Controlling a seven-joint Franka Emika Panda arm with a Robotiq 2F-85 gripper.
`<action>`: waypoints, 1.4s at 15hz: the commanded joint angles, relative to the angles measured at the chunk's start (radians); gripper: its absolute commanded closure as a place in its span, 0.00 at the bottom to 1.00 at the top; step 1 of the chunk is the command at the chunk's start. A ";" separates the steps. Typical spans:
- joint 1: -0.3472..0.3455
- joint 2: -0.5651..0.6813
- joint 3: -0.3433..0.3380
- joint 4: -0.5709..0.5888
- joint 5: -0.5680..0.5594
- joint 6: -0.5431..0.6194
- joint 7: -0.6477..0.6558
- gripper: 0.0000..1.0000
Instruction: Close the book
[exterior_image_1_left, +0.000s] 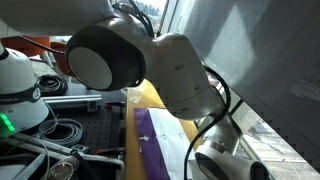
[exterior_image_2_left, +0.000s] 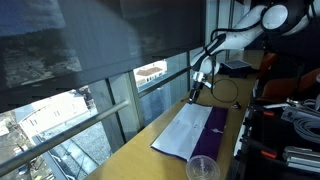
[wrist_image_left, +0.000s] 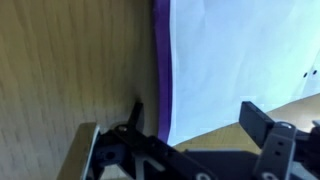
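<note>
The book (exterior_image_2_left: 188, 130) lies flat on the wooden table (exterior_image_2_left: 150, 160) by the window, white pages up, with a purple cover strip along one side. It also shows in an exterior view (exterior_image_1_left: 152, 140) and in the wrist view (wrist_image_left: 230, 50). My gripper (exterior_image_2_left: 197, 88) hovers over the far end of the book. In the wrist view the gripper (wrist_image_left: 195, 115) is open and empty. One finger sits over the bare wood beside the purple edge (wrist_image_left: 160, 70), and the other finger is over the book's corner. I cannot tell whether either finger touches the book.
A clear cup (exterior_image_2_left: 203, 168) stands near the book's near end. A black perforated board with cables (exterior_image_1_left: 70, 135) and equipment (exterior_image_2_left: 285, 120) lies beside the table. The window glass (exterior_image_2_left: 90, 60) runs along the table's other side. The arm (exterior_image_1_left: 150, 60) blocks much of one exterior view.
</note>
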 joint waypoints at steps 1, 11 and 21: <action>-0.010 0.032 0.034 0.054 -0.036 0.006 0.061 0.29; -0.006 0.023 0.042 0.050 -0.057 -0.001 0.156 0.98; 0.075 -0.316 -0.096 -0.288 -0.054 0.147 0.162 1.00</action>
